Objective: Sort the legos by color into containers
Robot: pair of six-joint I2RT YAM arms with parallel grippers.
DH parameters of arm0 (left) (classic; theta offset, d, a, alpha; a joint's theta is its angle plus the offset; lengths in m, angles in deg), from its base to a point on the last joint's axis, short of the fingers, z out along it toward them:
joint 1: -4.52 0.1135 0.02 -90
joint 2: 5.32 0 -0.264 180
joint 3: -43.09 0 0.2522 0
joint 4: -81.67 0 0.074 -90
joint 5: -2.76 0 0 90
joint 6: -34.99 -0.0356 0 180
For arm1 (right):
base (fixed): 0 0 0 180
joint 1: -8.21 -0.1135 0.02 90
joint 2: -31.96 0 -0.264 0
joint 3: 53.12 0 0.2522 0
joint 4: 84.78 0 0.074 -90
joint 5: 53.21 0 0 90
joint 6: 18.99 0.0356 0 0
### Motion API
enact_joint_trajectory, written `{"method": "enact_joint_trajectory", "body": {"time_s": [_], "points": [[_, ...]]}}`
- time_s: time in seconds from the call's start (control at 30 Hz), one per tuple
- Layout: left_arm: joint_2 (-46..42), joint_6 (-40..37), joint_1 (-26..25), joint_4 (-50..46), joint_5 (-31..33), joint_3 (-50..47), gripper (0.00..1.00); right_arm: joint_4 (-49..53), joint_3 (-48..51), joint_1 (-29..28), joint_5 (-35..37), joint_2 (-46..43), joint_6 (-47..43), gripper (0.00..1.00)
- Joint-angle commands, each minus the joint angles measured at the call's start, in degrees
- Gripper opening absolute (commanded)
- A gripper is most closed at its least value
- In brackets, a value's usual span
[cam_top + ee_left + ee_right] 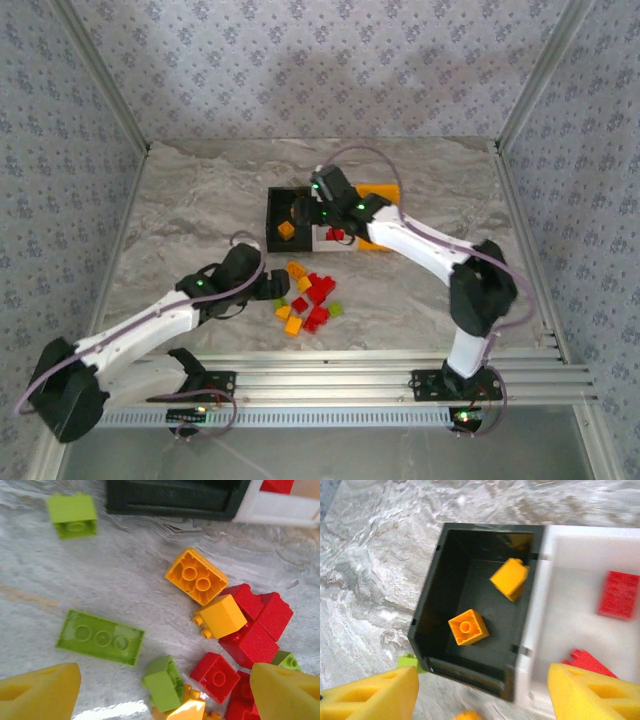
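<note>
A heap of loose legos (308, 298) lies on the table (190, 200), just in front of the bins. Two orange bricks (468, 626) sit in the black bin (431, 611), and red bricks (618, 594) in the white bin (570, 562) beside it. The right gripper (481, 692) hovers over the black bin, jaws apart and empty. The left gripper (162, 695) hangs over the heap, jaws wide, holding nothing.

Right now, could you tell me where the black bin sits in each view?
Top external: black bin at centre, behind the loose bricks.
Left wrist: its wall along the top edge.
Right wrist: centre, holding two yellow-orange bricks.
Shared landmark: the white bin joined on its right.
</note>
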Motion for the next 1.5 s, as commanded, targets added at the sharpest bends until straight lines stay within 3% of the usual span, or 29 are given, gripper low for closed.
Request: {"method": "enact_joint_trajectory", "body": {"time_s": [0.0,0.17,0.27,0.6,0.83,1.07,1.27,1.47], "points": [[7.02,-3.53,-1.30,4.63,-2.14,4.17,0.87,-1.78,7.40,1.44,1.48,-6.90,2.54,0.70],[16.48,-4.26,-1.95,7.34,-0.25,7.34,0.88,-1.77,18.69,3.26,2.85,-16.56,3.48,0.71],[20.55,-4.37,-1.94,9.09,0.83,8.89,0.83,-1.40,22.74,4.26,2.87,-20.66,4.14,0.71],[29.25,-5.56,-1.61,11.01,3.29,11.92,0.76,-0.38,28.87,5.35,3.78,-27.59,5.79,0.71],[26.75,-3.74,0.51,10.44,4.36,6.06,0.67,-0.13,30.56,5.74,4.08,-29.72,6.55,0.71],[17.34,-3.94,2.90,5.88,5.91,1.26,0.63,-0.31,31.00,5.96,4.15,-30.64,6.87,0.71],[12.64,-4.66,1.95,4.83,3.14,3.09,0.77,-0.38,31.00,6.06,4.15,-30.93,6.93,0.71],[20.38,-6.05,1.66,9.02,2.63,7.50,0.88,-0.18,30.74,6.23,4.07,-31.17,7.14,0.71]]}}
